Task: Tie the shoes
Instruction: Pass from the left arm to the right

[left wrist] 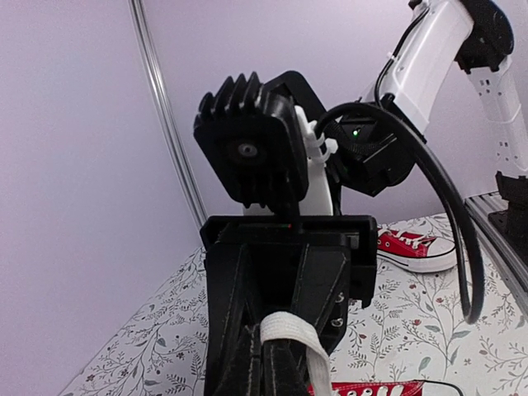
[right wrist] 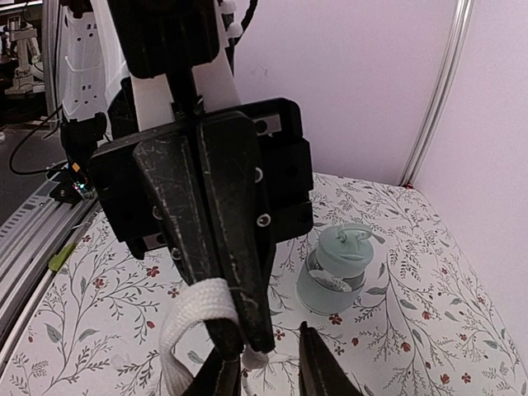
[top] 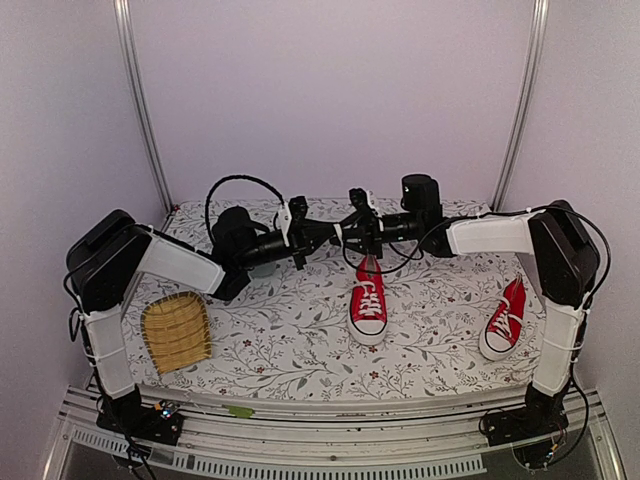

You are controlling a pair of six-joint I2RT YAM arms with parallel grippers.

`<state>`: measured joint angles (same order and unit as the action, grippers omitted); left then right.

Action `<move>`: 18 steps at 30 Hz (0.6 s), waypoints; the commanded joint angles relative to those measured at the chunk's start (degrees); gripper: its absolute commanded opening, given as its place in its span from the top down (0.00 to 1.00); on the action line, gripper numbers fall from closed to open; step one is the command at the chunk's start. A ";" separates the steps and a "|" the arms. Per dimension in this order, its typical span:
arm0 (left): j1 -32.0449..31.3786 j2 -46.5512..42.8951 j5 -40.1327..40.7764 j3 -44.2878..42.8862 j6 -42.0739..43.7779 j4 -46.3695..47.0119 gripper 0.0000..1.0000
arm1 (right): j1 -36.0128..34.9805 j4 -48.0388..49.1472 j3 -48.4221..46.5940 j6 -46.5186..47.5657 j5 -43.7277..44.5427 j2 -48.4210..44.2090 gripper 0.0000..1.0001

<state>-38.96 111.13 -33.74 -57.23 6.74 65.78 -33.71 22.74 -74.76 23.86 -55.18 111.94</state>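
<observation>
Left claw (right wrist: 241,326) clamps the white lace (right wrist: 194,318) above the middle shoe (top: 369,302); my right claw (right wrist: 264,356) gapes alongside, presumably for handover.

We note the right claw (right wrist: 268,373) at the bottom edge, its two dark fingers standing apart. Just above it the left claw (right wrist: 239,326) points down towards us. Its fingers are pressed together on a white lace (right wrist: 194,318), which loops out left of the tips. Beyond the right claw, slightly to the right, a small pale green container (right wrist: 338,268) stands on the flowered table (right wrist: 412,330).
</observation>
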 commanded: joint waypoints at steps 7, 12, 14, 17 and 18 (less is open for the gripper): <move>0.64 1.00 -0.37 -1.15 -0.69 1.18 1.00 | -0.56 -0.14 -1.63 -1.70 -5.08 0.64 0.99; 1.75 -2.50 -1.15 0.19 -1.10 -6.60 0.46 | 0.77 -2.32 -0.98 -3.89 1.16 -0.87 1.00; 3.08 -5.90 -2.79 1.34 1.45 -14.87 0.21 | 1.09 -4.18 0.32 -4.51 5.97 -2.25 1.00; 5.32 -10.67 -3.84 0.13 9.85 -35.77 0.17 | 1.11 -5.85 2.85 -3.64 12.64 -5.00 1.00; 5.97 -11.35 -4.04 -1.75 14.09 -45.42 0.18 | 1.15 -6.70 3.42 -3.84 14.53 -5.81 1.00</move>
<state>-36.14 105.89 -35.64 -56.27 9.32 49.12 -33.04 19.75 -73.95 20.97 -50.61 111.26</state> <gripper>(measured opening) 0.825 0.008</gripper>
